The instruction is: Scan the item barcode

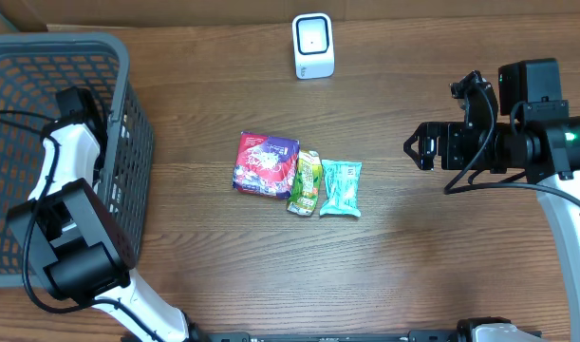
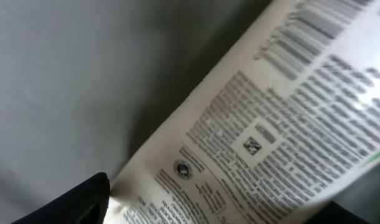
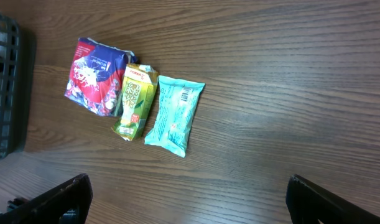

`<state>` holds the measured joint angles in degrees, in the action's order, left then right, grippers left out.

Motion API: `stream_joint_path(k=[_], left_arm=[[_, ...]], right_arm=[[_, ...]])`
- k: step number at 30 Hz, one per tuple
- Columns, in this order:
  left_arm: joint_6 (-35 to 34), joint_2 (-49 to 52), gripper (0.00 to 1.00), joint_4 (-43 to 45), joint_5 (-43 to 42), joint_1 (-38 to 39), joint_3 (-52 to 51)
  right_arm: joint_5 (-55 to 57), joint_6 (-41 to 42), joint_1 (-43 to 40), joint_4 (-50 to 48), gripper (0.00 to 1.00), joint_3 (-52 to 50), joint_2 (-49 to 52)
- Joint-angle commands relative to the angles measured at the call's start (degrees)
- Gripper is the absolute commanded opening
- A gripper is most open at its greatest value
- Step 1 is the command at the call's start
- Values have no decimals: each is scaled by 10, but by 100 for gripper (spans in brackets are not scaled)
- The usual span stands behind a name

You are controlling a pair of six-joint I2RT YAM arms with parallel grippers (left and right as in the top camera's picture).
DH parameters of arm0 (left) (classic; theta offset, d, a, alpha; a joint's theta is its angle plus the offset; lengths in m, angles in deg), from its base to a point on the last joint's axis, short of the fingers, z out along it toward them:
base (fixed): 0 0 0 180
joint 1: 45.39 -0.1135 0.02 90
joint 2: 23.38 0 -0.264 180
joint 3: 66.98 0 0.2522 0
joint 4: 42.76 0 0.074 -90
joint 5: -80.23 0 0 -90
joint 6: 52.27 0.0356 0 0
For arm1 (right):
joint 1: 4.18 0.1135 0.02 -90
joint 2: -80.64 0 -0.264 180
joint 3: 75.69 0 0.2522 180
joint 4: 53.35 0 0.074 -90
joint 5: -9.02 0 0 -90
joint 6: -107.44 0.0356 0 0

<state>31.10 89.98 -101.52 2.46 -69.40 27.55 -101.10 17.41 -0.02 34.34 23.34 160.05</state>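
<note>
Reaching into the basket (image 1: 128,114), the left gripper (image 1: 76,103) sits low inside it. Its camera shows a white packet (image 2: 264,124), barcode up, lying close against a gray surface. One finger (image 2: 71,202) shows clearly, and its jaws stand open. The right gripper (image 1: 418,147) hovers with jaws wide apart, holding nothing. Red (image 1: 264,163), green (image 1: 306,182) and teal (image 1: 341,187) packets lie side by side on the table (image 1: 441,256), below the scanner (image 1: 313,45).
</note>
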Motion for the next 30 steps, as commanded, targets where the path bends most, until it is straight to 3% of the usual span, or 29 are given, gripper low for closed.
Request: stream_joint_path(k=[1, 8, 13, 21, 26, 30], left_arm=[[30, 7, 74, 9, 34, 0, -19], [34, 7, 51, 24, 28, 0, -51], [25, 7, 4, 29, 14, 0, -73], [2, 2, 4, -17, 12, 0, -15], [2, 0, 4, -129, 12, 0, 149], [-2, 0, 4, -234, 12, 0, 342]], right_arm=[[1, -5, 3, -3, 100, -3, 1], [1, -5, 3, -4, 100, -3, 1], [1, -5, 3, -12, 100, -3, 1], [1, -5, 3, -12, 100, -3, 1], [1, -5, 3, -13, 100, -3, 1], [1, -5, 3, -13, 100, -3, 1]])
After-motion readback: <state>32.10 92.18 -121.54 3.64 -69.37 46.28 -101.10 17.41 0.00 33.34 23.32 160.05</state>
